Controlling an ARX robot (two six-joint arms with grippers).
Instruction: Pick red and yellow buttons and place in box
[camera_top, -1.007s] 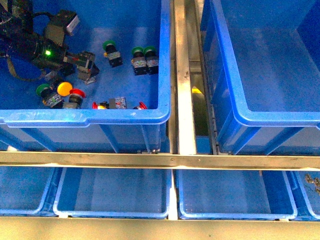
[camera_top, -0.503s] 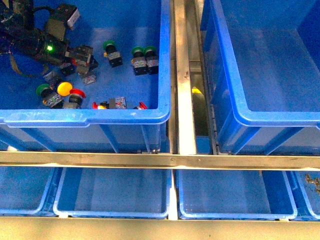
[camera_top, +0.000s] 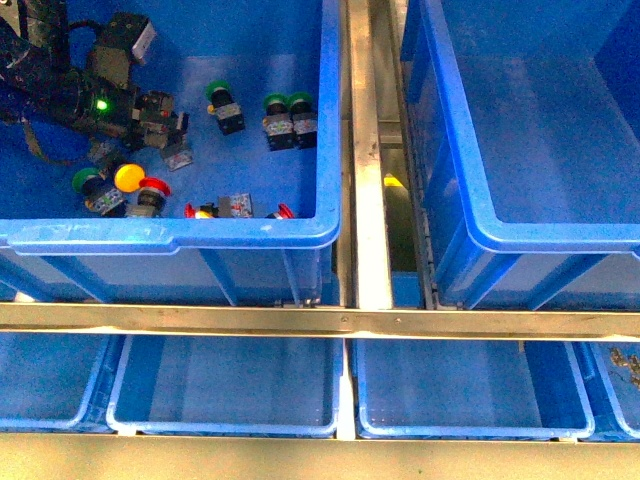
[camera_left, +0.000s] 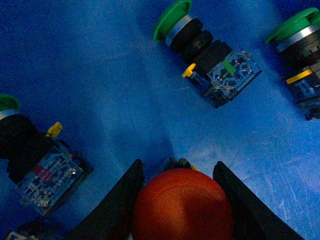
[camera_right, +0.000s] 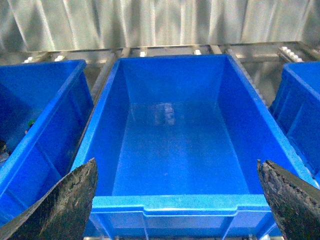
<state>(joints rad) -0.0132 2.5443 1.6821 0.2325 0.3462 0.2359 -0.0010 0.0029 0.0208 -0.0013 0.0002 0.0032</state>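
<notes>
Red button (camera_left: 182, 207) first, says Ana: where is it?

Ben: In the left gripper (camera_left: 178, 167). The left wrist view shows its domed cap pinched between the two black fingers (camera_left: 117, 202), above the floor of the neighbouring bin (camera_top: 170, 235). That bin stands just beside the box (camera_top: 560, 238), on the robot's left of it, with a metal rail (camera_top: 365, 150) between the two.

Ana: So it is not in the box yet?

Ben: No. It is well apart from the box, toward the side of the neighbouring bin farthest from it. In the front view I cannot make the cap out.

Ana: And the right gripper (camera_right: 176, 161)?

Ben: Its fingers are spread wide, one at each side of the right wrist view, and it faces the box from the front.

Ana: The other task pieces?

Ben: A yellow button (camera_top: 128, 177) and a second red button (camera_top: 152, 190) lie touching each other, also far from the box, near the neighbouring bin's front wall. A green button (camera_top: 88, 182) touches the yellow one on the side away from the box.

Ana: Anything nearer the box?

Ben: Three more green buttons (camera_top: 298, 103) lie between the left gripper and the box. Smaller red and yellow pieces (camera_top: 200, 210) sit against the front wall; I cannot tell what they are.
</notes>
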